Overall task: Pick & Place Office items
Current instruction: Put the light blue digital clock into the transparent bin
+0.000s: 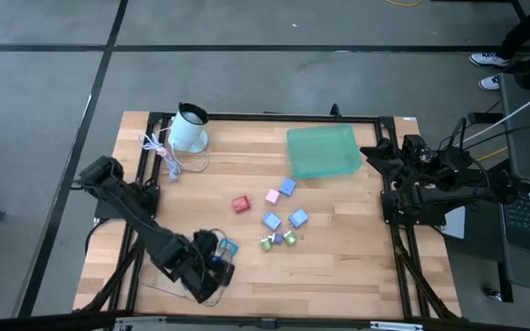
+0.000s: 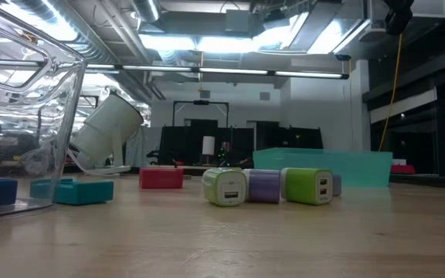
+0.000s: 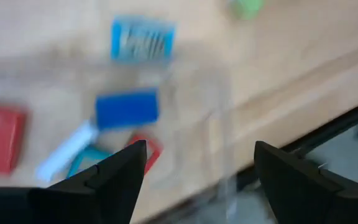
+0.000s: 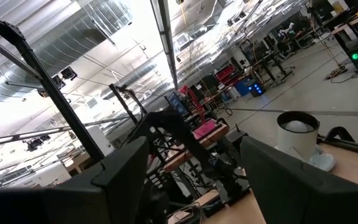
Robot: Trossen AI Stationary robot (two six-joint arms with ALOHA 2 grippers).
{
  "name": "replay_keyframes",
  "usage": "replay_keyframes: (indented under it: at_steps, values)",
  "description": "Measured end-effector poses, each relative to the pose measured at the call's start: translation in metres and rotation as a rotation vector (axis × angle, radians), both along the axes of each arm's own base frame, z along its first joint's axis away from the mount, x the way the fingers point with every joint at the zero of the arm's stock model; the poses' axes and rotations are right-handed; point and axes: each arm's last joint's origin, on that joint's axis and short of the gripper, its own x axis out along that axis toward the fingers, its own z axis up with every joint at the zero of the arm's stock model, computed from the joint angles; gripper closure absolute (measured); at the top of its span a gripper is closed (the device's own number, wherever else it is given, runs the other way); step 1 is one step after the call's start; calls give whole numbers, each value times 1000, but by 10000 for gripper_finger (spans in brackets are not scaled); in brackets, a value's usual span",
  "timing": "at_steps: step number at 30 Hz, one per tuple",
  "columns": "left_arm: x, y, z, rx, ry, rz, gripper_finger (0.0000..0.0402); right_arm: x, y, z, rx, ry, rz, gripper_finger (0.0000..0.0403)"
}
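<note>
On wooden table [image 1: 339,248], scattered office items [image 1: 283,219].

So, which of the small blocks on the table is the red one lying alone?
The red block, on the bare wood left of the pink and blue blocks. It touches nothing and is the only red one in the open.

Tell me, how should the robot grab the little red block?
Probably from straight above, closing the gripper across the red block's short sides. It lies flat on the table, low and wider than tall in the low view, and stands apart from the pink block, so there looks to be room for fingers on both sides.
</note>
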Motion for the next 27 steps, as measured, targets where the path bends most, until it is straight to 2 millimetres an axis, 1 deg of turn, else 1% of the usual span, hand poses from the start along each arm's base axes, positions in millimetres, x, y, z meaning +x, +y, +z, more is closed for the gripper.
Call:
replay_keyframes:
  at_steps: [3,4,6,8,11,14,19,23,25,27]
  values:
    - [3,18,24,102,-114,39,109,0,0,0,1,0,1,142]
    - [5,24,31,124,-128,35,109,0,0,0,1,0,0,142]
    - [8,39,39,151,-88,-13,108,0,0,0,1,0,0,142]
    - [14,53,38,146,0,-85,108,0,0,0,0,0,0,142]
    - [23,75,32,124,97,-179,107,0,0,0,-1,0,-1,142]
    - [32,98,22,90,156,-210,106,0,0,0,8,-1,3,142]
    - [44,127,8,51,172,-245,86,0,0,0,23,-3,7,142]
    - [47,134,-9,-3,163,-233,62,0,0,0,22,-2,8,142]
    - [48,134,-20,-33,156,-218,51,0,0,0,20,-2,7,142]
    - [46,129,-30,-63,147,-214,42,0,0,0,16,-1,5,142]
